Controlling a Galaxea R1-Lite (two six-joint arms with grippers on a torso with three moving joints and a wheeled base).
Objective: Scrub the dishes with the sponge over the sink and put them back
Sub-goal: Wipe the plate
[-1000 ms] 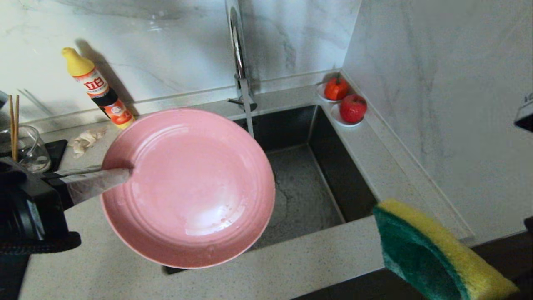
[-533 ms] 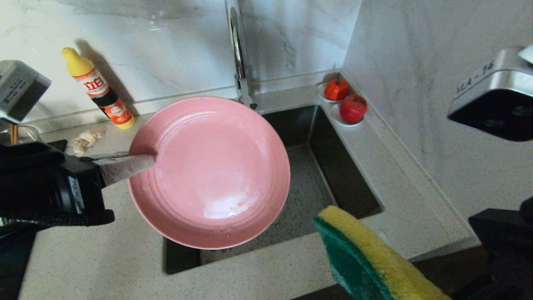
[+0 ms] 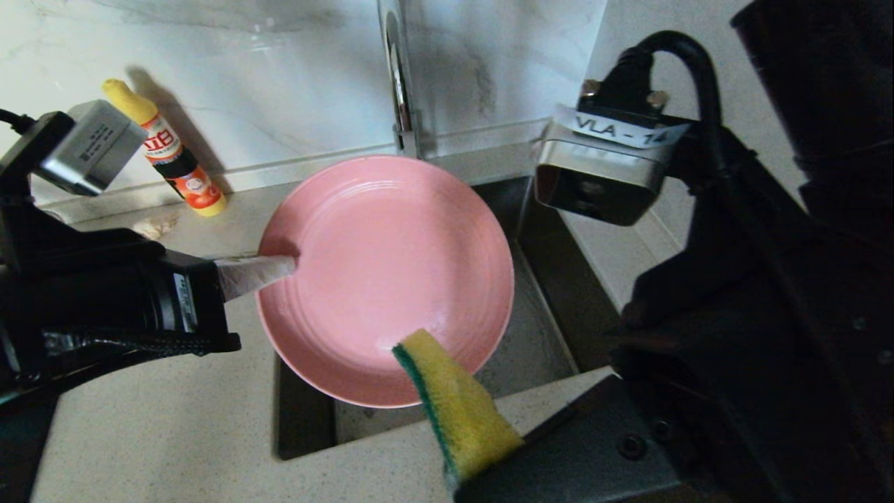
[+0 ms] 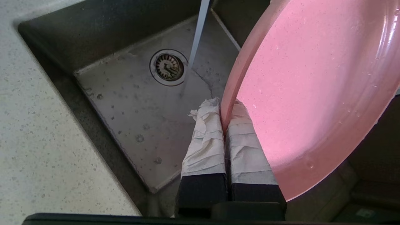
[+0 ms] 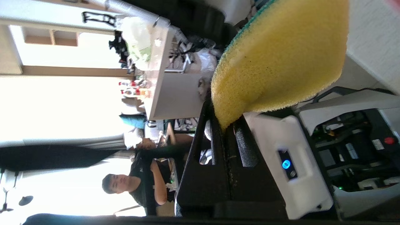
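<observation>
My left gripper [image 3: 283, 265] is shut on the left rim of a wide pink plate [image 3: 384, 272], holding it tilted above the steel sink [image 3: 548, 335]. The left wrist view shows the taped fingers [image 4: 203, 137] pinching the plate [image 4: 312, 78] edge, with the sink [image 4: 125, 103] floor and drain strainer [image 4: 166, 66] below. My right gripper [image 3: 499, 468] is shut on the lower end of the yellow sponge [image 3: 454, 405] with its green layer facing left. The sponge's upper corner overlaps the plate's near inner edge. In the right wrist view the sponge [image 5: 281, 53] sticks out from the right gripper [image 5: 223, 125].
A chrome tap [image 3: 399, 77] rises behind the plate, and a thin stream of water [image 4: 197, 31] falls into the sink. A yellow-capped detergent bottle [image 3: 167, 154] and an off-white rag [image 3: 157, 225] sit on the counter [image 3: 140, 433] at back left. My right arm [image 3: 768, 314] fills the right side.
The left gripper carried the plate to the right, further over the sink. The right arm swung in from the lower right, bringing the sponge up and left to the plate's near edge.
</observation>
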